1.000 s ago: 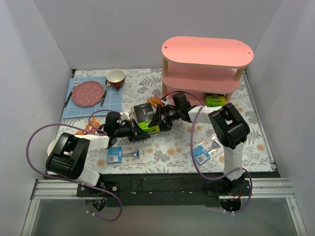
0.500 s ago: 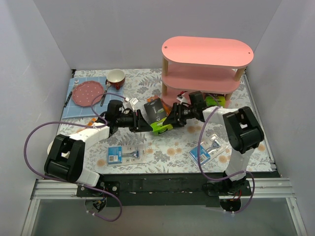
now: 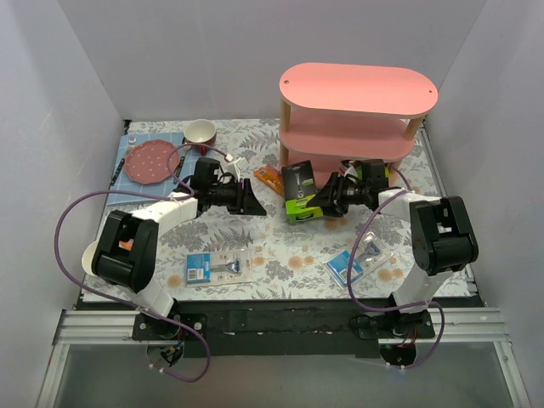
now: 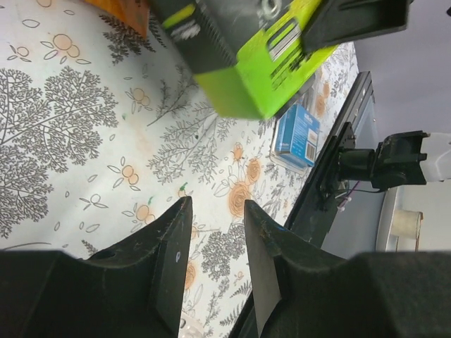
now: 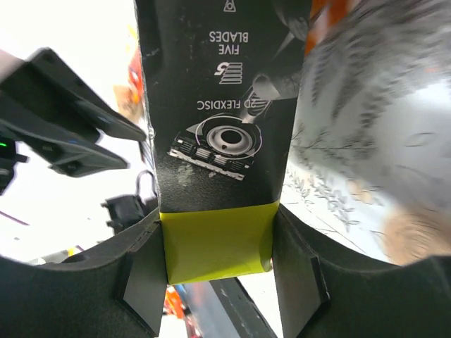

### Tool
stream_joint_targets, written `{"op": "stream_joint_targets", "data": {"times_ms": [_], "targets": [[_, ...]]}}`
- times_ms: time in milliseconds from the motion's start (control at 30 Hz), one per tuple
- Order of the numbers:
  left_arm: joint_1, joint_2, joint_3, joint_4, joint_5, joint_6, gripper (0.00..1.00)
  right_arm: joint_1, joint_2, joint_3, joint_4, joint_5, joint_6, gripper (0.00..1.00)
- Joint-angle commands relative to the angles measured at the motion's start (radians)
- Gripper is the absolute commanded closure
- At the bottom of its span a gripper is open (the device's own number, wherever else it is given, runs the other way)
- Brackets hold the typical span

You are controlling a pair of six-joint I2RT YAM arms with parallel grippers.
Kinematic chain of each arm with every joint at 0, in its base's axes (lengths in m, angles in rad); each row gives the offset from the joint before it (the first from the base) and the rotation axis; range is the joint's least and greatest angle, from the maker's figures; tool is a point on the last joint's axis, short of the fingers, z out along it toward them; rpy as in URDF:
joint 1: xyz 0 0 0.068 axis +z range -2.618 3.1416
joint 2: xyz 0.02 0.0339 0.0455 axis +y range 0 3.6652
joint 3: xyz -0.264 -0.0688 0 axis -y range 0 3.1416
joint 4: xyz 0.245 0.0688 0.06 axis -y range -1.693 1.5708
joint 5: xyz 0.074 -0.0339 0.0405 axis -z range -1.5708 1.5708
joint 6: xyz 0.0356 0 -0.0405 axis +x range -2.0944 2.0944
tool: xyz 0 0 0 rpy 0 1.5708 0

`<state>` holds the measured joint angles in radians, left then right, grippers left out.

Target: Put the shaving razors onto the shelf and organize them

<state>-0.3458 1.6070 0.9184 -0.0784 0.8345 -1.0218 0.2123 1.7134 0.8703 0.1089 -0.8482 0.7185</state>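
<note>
A floral-printed cloth (image 3: 289,255) covers the table. At its far left corner lies a blue checked mat (image 3: 136,192) bearing a pink speckled plate (image 3: 151,161), with a dark-handled utensil (image 3: 117,170) just left of the plate. A red cup (image 3: 201,133) with a pale inside stands at the mat's far right corner. An orange packet (image 3: 269,178) lies flat on the cloth near the middle.

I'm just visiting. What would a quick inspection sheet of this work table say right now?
Surface: floral cloth, lying flat.
Job's things: grey-green box held in front of the pink shelf; second box on its bottom tier; left blister pack and right blister pack lying on the cloth.
Clutter: orange packet, pink plate, cup.
Claws: left claw open, empty; right claw shut on the grey-green box.
Cables: purple cables hanging in loops.
Surroundings: white walls on three sides.
</note>
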Motion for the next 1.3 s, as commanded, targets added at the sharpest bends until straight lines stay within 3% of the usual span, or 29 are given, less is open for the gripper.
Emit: {"op": "stream_joint_targets", "data": {"times_ms": [0,267,367,400,500,633,700,967,1267], "targets": [[-0.009,0.036,0.043,0.015,0.012,0.014,0.65,-0.066,-0.009,0.048,0.179,-0.068,0.005,0.61],[-0.067,0.044,0.01,0.071,0.003,-0.006,0.66,-0.076,0.089,0.087,0.264,-0.051,0.068,0.57],[-0.094,0.044,-0.01,0.113,-0.006,-0.03,0.66,-0.076,0.136,0.137,0.246,-0.029,0.07,0.47],[-0.102,0.047,-0.015,0.124,-0.018,-0.043,0.66,-0.076,0.155,0.153,0.204,-0.016,0.059,0.39],[-0.122,0.057,-0.024,0.155,-0.081,-0.063,0.67,-0.076,0.17,0.196,0.164,0.023,0.042,0.26],[-0.16,0.091,-0.029,0.241,-0.168,-0.087,0.69,-0.076,0.154,0.202,0.124,0.067,0.016,0.15],[-0.189,0.126,-0.026,0.311,-0.201,-0.086,0.7,-0.076,0.135,0.182,0.111,0.081,0.004,0.12],[-0.263,0.266,-0.009,0.592,-0.262,-0.184,1.0,-0.077,0.049,0.09,0.087,0.123,-0.053,0.08],[-0.334,0.333,0.051,0.658,-0.343,-0.233,1.0,-0.077,0.008,0.07,0.06,0.162,-0.093,0.07]]}}
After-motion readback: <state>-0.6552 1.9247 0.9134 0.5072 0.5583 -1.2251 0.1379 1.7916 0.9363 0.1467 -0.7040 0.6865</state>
